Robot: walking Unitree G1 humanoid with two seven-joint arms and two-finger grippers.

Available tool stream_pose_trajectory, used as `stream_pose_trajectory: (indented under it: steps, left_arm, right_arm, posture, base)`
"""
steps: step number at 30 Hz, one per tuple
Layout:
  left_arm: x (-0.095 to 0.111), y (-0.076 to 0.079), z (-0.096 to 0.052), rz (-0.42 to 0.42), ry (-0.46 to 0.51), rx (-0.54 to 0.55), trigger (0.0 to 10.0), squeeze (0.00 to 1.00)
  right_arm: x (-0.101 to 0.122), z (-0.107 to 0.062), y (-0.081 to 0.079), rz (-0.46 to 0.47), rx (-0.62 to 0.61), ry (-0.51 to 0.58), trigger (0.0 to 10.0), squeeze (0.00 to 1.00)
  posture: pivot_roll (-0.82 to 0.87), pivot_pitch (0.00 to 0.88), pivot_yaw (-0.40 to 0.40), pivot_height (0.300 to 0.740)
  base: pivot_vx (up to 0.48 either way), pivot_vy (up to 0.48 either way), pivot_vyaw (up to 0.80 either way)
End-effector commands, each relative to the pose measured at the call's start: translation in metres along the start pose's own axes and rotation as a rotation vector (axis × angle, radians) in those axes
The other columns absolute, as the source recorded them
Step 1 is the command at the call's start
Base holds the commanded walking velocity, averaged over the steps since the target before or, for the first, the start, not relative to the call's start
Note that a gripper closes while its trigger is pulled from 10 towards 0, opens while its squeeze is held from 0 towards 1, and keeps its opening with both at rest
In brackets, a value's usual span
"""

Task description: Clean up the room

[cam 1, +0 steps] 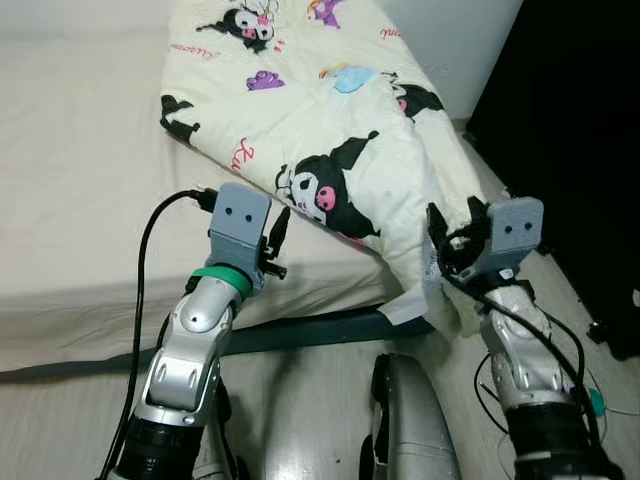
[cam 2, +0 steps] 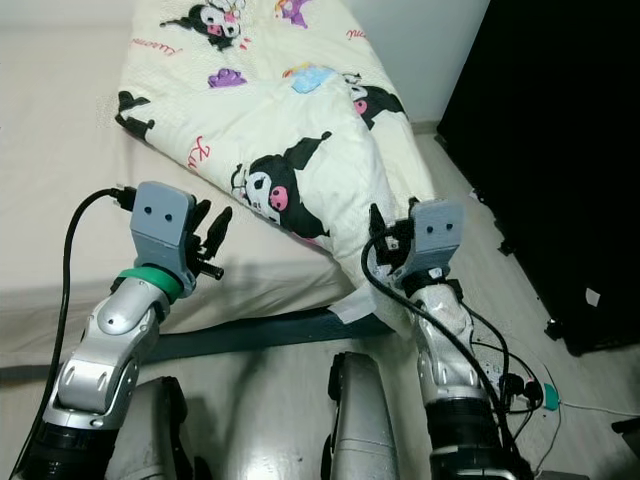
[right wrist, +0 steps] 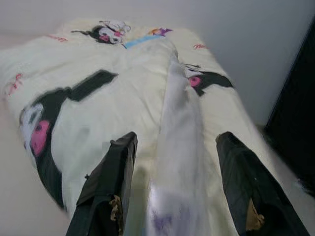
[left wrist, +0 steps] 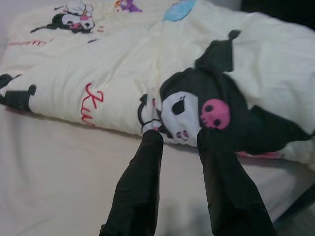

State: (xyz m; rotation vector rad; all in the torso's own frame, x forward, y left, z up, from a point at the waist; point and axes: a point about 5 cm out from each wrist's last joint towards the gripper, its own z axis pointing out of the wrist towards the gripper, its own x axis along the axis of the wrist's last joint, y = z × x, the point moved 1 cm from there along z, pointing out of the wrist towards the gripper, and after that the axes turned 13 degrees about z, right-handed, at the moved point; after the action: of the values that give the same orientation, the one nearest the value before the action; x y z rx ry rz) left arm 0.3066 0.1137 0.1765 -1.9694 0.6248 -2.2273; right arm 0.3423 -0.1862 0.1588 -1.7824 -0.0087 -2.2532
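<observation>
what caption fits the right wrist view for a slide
Open right gripper straddling a raised fold of the cartoon-print comforter on the bed.

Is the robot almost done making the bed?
Not yet. The cartoon blanket lies bunched on one side, its corner drooping off the mattress. The right gripper has open fingers around a blanket fold; the left gripper hovers by its edge. Spreading it flat is probably still left.

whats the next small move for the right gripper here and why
Probably ease the right gripper forward and close it on the quilt. Its fingers are open on either side of a raised fold at the corner hanging off the bed, so a grasp looks lined up. The left gripper hovers open near the quilt's edge.
</observation>
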Motion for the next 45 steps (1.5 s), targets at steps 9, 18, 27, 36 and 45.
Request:
stream_pose_trajectory:
  steps: [9, 18, 27, 36, 45]
  left_arm:
    - [-0.001, -0.004, -0.005, 0.020, -0.026, 0.004, 10.0, 0.00]
    - [0.004, -0.008, -0.004, 0.025, -0.021, 0.011, 10.0, 0.00]
    - [0.015, -0.023, -0.003, 0.012, 0.005, 0.072, 10.0, 0.00]
    - [0.075, -0.113, 0.006, 0.017, 0.185, 0.354, 10.0, 0.00]
    - [0.081, -0.088, 0.015, 0.034, 0.211, 0.232, 10.0, 0.00]
  right_arm:
    - [0.006, 0.036, 0.037, 0.369, -0.103, -0.044, 10.0, 0.00]
    - [-0.016, 0.048, 0.012, 0.567, 0.068, -0.239, 10.0, 0.00]
    - [-0.059, 0.033, -0.088, 0.536, 0.640, -0.615, 10.0, 0.00]
    - [-0.062, -0.063, -0.186, 0.576, 1.494, -0.834, 10.0, 0.00]
    - [-0.063, -0.041, -0.161, 0.595, 1.312, -0.747, 10.0, 0.00]
  posture:
    - [0.05, 0.096, 0.031, 0.499]
    - [0.08, 0.085, 0.027, 0.499]
    - [0.07, 0.079, 0.017, 0.499]
    - [0.07, 0.067, 0.015, 0.499]
    - [0.04, 0.072, 0.015, 0.499]
  base:
    - [0.000, 0.000, 0.00]
    - [0.000, 0.000, 0.00]
    - [0.000, 0.000, 0.00]
    - [0.000, 0.000, 0.00]
    - [0.000, 0.000, 0.00]
